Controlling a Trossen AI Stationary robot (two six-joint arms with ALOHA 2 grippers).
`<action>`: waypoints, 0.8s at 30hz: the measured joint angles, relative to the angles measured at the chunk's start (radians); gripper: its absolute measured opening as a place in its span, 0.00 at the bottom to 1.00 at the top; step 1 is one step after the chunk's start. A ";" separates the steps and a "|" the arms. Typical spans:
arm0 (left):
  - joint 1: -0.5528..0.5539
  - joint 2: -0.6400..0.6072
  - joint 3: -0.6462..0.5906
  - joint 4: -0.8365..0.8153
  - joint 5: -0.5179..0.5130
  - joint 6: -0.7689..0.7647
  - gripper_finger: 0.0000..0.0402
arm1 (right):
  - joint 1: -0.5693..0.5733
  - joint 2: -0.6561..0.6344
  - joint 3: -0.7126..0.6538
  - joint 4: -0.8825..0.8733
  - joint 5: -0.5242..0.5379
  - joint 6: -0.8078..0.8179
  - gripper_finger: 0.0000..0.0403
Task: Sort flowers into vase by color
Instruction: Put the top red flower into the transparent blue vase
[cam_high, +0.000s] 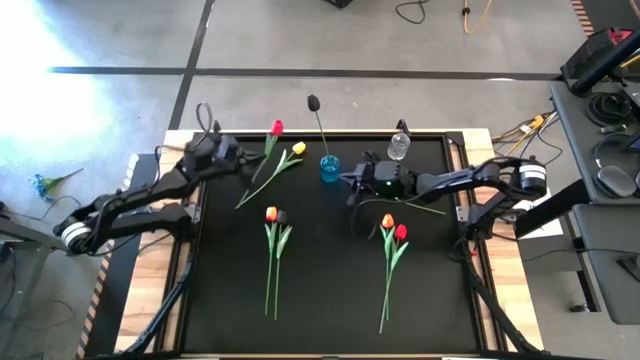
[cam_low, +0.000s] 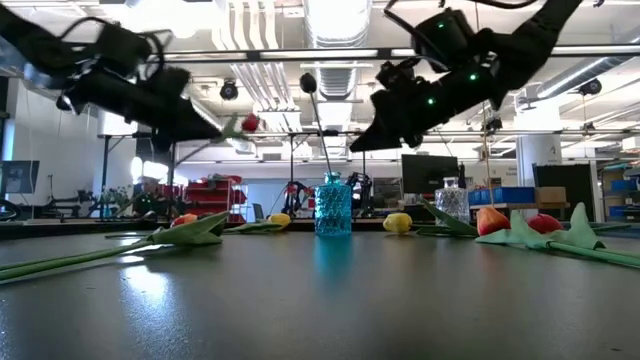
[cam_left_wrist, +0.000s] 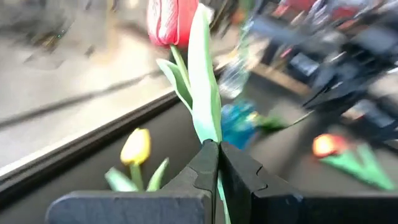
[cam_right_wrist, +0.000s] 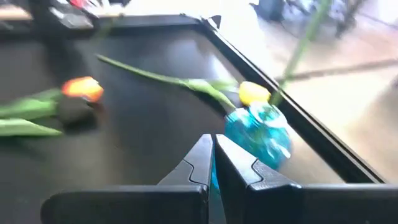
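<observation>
My left gripper (cam_high: 244, 164) (cam_left_wrist: 217, 149) hangs above the table's far left part, shut on a red tulip (cam_high: 277, 128) (cam_low: 249, 123) (cam_left_wrist: 166, 22). A yellow tulip (cam_high: 298, 148) (cam_left_wrist: 137, 147) lies flat on the table beside it. A blue vase (cam_high: 329, 168) (cam_low: 333, 208) (cam_right_wrist: 258, 134) stands at the far middle with a near-black tulip (cam_high: 313, 102) (cam_low: 308, 82) standing in it. My right gripper (cam_high: 351, 186) (cam_right_wrist: 213, 152) hovers just right of the vase, shut on nothing. An orange and near-black pair (cam_high: 275, 215) and an orange and red pair (cam_high: 394, 227) lie flat. My left gripper pinches the red tulip between its two fingers at the stem and leaf base (cam_left_wrist: 210, 134), well below the head. The tulip is lifted clear of the table. Its head (cam_low: 249, 123) points out beyond the fingertips toward the vase, with the leaf (cam_left_wrist: 202, 68) standing up along the stem.
A clear vase (cam_high: 399, 147) (cam_low: 452, 200) stands at the far edge, right of the blue one. A loose green stem (cam_high: 425, 208) lies under my right arm. The raised table rim (cam_high: 330, 134) runs close behind the vases. The stems of the two pairs reach into the near half of the dark mat (cam_high: 330, 300).
</observation>
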 joint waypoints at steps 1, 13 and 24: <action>0.000 -0.017 -0.027 0.047 0.022 -0.014 0.00 | 0.004 0.000 -0.009 0.031 -0.017 -0.001 0.03; -0.103 -0.120 -0.209 0.487 0.182 -0.088 0.00 | 0.043 -0.001 -0.018 0.110 -0.034 -0.003 0.03; -0.333 -0.074 -0.112 0.597 0.103 -0.015 0.00 | 0.062 -0.001 -0.122 0.285 -0.151 -0.052 0.03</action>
